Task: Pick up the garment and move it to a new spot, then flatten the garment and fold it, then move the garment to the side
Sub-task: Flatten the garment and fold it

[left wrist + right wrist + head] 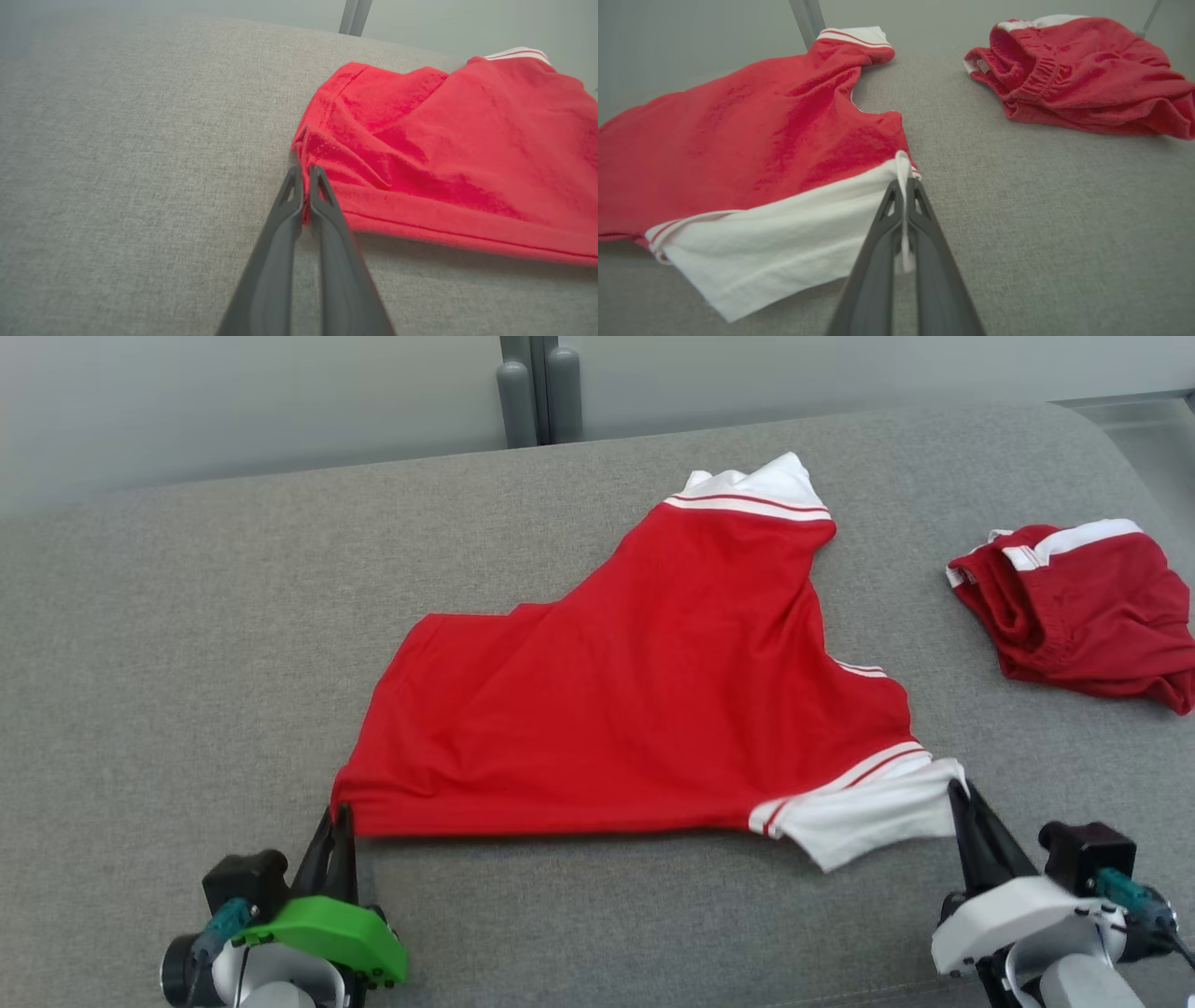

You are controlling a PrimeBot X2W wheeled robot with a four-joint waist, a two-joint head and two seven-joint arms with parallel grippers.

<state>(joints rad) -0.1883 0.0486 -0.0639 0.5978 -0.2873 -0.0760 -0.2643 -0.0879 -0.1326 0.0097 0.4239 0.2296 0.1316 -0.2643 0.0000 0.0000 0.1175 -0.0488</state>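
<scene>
The garment (644, 709) is a red shirt with white, red-striped sleeve cuffs, spread across the grey cushioned surface (187, 644). My left gripper (341, 814) is shut on its red hem corner at the lower left; the left wrist view shows the red cloth (444, 154) pinched between the dark fingers (306, 177). My right gripper (957, 791) is shut on the white cuff at the lower right; in the right wrist view white fabric (784, 242) runs between its closed fingers (904, 186). The near edge of the garment hangs slightly lifted between the two grips.
A second red garment (1083, 611) with white trim and an elastic waistband lies crumpled at the right; it shows in the right wrist view (1083, 74) too. Grey posts (537, 392) stand behind the surface's far edge. Bare grey fabric stretches to the left.
</scene>
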